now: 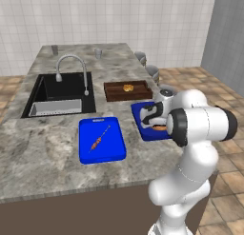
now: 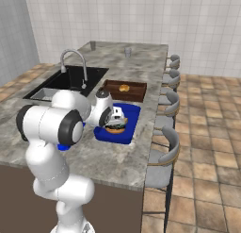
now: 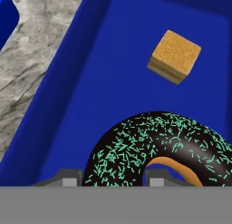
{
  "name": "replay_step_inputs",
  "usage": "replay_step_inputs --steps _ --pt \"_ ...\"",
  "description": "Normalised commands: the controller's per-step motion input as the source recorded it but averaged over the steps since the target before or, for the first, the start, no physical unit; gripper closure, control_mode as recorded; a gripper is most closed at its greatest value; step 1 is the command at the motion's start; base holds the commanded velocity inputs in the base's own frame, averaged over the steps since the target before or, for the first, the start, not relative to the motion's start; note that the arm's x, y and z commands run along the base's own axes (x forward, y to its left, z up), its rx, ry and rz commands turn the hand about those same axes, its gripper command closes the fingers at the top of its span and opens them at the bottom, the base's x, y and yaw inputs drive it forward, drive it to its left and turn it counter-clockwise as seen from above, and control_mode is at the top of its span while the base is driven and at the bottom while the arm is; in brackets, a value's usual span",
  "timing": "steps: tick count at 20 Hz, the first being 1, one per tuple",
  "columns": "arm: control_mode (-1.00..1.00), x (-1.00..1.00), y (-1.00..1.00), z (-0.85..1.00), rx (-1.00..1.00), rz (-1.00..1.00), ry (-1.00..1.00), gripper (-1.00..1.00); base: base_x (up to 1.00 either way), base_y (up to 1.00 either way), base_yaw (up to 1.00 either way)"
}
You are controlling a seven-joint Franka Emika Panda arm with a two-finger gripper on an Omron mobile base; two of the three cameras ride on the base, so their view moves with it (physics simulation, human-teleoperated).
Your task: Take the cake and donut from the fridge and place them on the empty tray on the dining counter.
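A: Hand view entry: the donut (image 3: 158, 148) sits right at the gripper (image 3: 111, 180), ring straddling the gap, one tip to each side of its dark glazed rim. Jaws part-way closed on that rim; I read it as held.

B: Agreed. Right base view puts the gripper (image 2: 114, 122) low over the tray (image 2: 133, 109), donut (image 2: 115, 128) under it. Touching the floor or just above?

A: Cannot tell. The ring lies flat, hole facing up, so its broad face goes down first.

B: The cake (image 3: 174, 56)?

A: Already on the tray floor, ahead of the fingers and off to one side, well apart from the donut. A straight descent should miss it.

B: Edges?

A: Tray wall (image 3: 59, 105) runs close along one side of the ring; beyond it, the dining counter (image 3: 36, 46). Bare floor lies between donut and cake. My judgement: release here or nudge slightly toward the cake, never toward the wall.

B: Neighbours, left base view: the blue board (image 1: 101, 140) with a skewer sits beside the tray (image 1: 138, 110), the wooden tray (image 1: 127, 91) with a bun behind it. Neither crowds the drop.

A: Above the tray is clear, so retreat straight up.
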Motion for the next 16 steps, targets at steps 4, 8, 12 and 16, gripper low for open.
replay_step_inputs --steps 4,8,12,16 --pt "-1.00 0.37 0.00 -0.29 0.00 0.00 0.00 1.00 0.00 0.00 0.00" --pt "-1.00 0.34 -0.03 -0.31 0.00 0.00 0.00 1.00 0.00 0.00 0.00" --pt "-1.00 0.33 -0.04 -0.31 0.00 0.00 0.00 1.00 0.00 0.00 0.00" --pt "-1.00 0.34 -0.06 -0.29 0.00 0.00 0.00 1.00 0.00 0.00 0.00"
